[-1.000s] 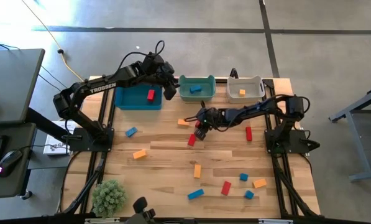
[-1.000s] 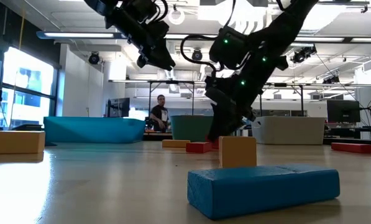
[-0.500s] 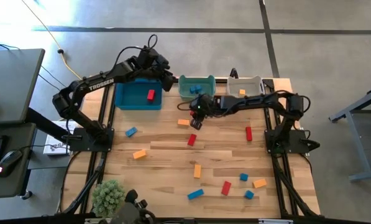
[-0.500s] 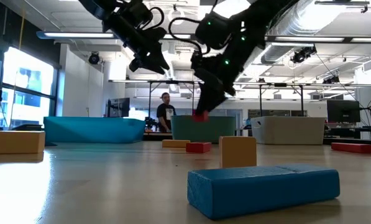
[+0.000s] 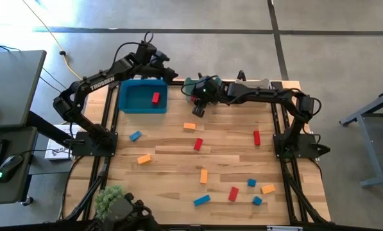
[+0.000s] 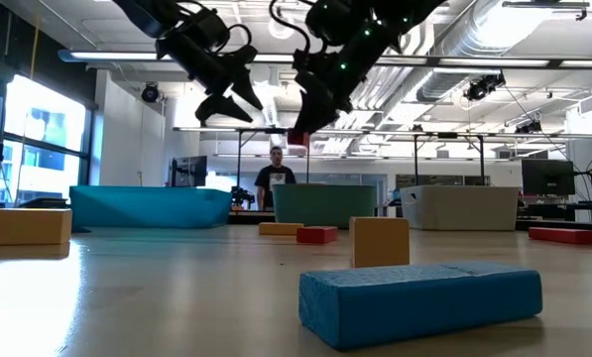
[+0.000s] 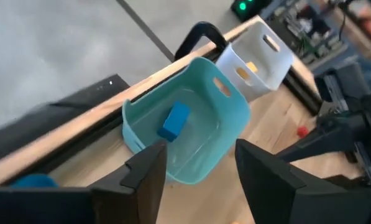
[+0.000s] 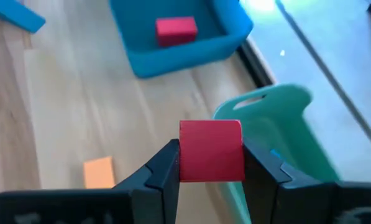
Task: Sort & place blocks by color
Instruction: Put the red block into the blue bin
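Red block [image 8: 210, 151] clamped in the right gripper [image 8: 210, 167] above the teal bin [image 5: 190, 92] near the table's far edge, left gripper [image 7: 201, 167] fingers apart over the blue bin's [image 5: 142, 103] far rim.

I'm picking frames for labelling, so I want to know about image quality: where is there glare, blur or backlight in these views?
High view: sunlight glare washes out the floor at top left. Low view: both arms are backlit silhouettes; the near blue block looks soft. Left wrist view: background blurred; teal bin clearer. Right wrist view: the held red block is sharp, with glare on the floor beyond.
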Motion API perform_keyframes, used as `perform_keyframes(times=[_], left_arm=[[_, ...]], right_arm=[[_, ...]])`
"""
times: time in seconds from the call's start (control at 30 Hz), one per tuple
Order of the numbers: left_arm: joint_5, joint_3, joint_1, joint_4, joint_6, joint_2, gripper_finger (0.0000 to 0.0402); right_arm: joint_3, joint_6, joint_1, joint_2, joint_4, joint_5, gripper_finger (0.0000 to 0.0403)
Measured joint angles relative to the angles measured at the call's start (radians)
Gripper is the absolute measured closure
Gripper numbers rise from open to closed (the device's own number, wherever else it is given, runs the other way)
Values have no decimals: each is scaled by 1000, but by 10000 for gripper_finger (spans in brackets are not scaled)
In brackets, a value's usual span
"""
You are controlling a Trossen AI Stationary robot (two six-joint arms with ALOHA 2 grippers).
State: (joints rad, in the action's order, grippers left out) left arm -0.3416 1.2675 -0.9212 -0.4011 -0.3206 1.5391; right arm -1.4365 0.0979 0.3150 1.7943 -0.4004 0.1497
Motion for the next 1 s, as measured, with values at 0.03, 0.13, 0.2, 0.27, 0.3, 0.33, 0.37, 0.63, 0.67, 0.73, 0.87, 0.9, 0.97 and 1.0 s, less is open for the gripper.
perform_keyframes(times=[0.03,0.13,0.2,0.27,0.3,0.33,0.37,0.63,0.67,0.73,0.87,0.9,0.97,1.0], left_arm=[[-18,0,-5,0,-27,0,215],[-99,0,-16,1,-79,0,211],[-136,0,-15,2,-106,0,213],[-161,0,-11,2,-130,0,214],[-162,0,-7,2,-141,0,215],[-163,0,-4,2,-148,0,215],[-163,0,1,2,-157,0,215],[-163,0,53,2,-226,0,215],[-163,0,60,2,-227,0,215],[-163,0,74,2,-228,0,215],[-162,0,99,2,-253,0,215],[-162,0,105,2,-253,0,215],[-162,0,115,2,-255,0,215],[-162,0,121,2,-256,0,216]], right_arm=[[-8,15,1,0,0,1,291],[-36,71,0,0,-2,2,291],[-55,106,-1,0,-2,0,291],[-74,139,-2,0,-3,0,291],[-84,155,-2,0,-3,1,291],[-94,173,-1,0,-1,7,291],[-104,194,-1,0,0,14,291],[-146,282,1,0,-9,51,290],[-146,285,1,0,-8,51,290],[-146,286,1,0,-8,51,290],[-146,295,1,0,-7,51,290],[-147,297,1,0,-7,51,290],[-147,304,1,0,-6,51,290],[-146,307,1,0,-7,51,290]])
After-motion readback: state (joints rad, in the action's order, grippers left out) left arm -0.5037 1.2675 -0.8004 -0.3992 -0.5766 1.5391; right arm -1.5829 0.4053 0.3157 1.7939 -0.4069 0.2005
